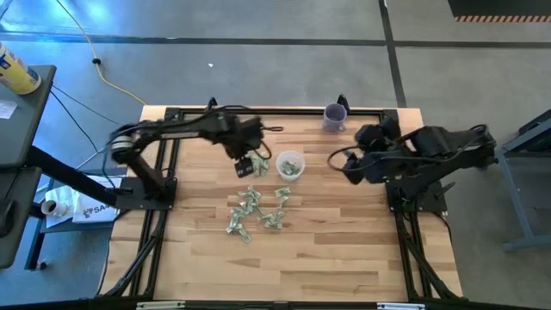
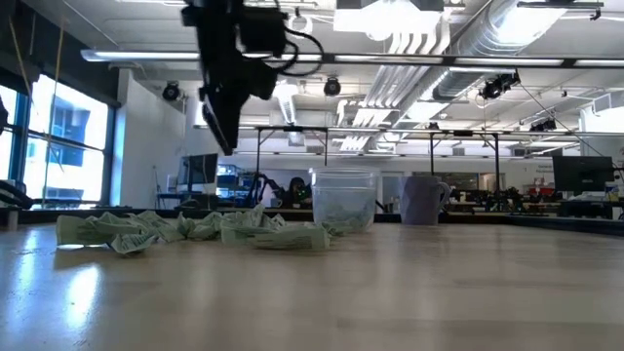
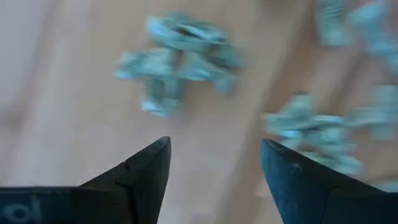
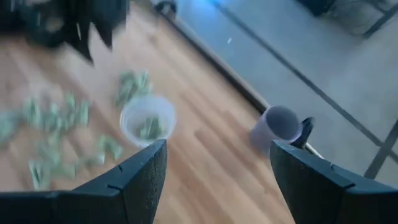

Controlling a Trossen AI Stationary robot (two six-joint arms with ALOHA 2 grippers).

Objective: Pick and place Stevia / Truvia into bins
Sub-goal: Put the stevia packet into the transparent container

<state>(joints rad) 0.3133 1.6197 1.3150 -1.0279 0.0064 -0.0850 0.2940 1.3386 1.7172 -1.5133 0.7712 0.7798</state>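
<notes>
Several pale green and white paper bills [image 1: 255, 209] lie scattered in the middle of the wooden table; they also show in the low view [image 2: 185, 229] and the left wrist view [image 3: 180, 56]. The clear cup [image 1: 289, 165] stands upright on its base just beyond them, with a few bills inside [image 4: 149, 127]. My left gripper [image 1: 248, 165] hangs open and empty above the table, left of the cup and over the far end of the scatter [image 3: 214, 155]. My right gripper [image 1: 344, 164] is open and empty, right of the cup [image 4: 217, 162].
A purple cup [image 1: 335, 117] stands near the table's far edge, right of the clear cup; it also shows in the low view [image 2: 421, 200]. Bare wood lies toward the near edge [image 1: 284, 267]. Black frame rails [image 1: 155, 224] run along the table's sides.
</notes>
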